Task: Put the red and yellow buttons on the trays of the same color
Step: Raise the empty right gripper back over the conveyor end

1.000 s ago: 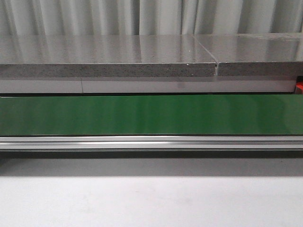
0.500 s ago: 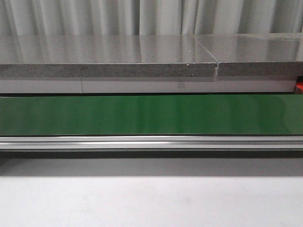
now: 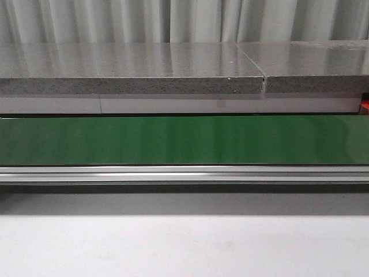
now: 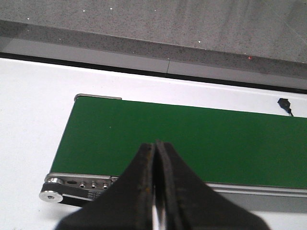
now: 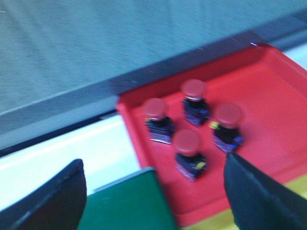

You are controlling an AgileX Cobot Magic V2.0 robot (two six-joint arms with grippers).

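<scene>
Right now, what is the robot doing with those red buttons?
Nothing is being held at this moment. Four red buttons already sit upright on the red tray, just past the end of the green belt. The right end effector hangs open over them, empty. The left end effector is shut with nothing in it, above the belt's other end. The belt carries no buttons in any view, and a strip of yellow shows beside the red tray.

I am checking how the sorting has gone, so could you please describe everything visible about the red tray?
The red tray, seen mainly in the blurred right wrist view, looks like smooth plastic with a raised rim and rounded corner. It lies flat beside the end of the green conveyor belt, with a yellow strip along one edge. Four red-capped buttons on dark bases stand upright inside, clustered together. The open right gripper is near it without touching it.
</scene>
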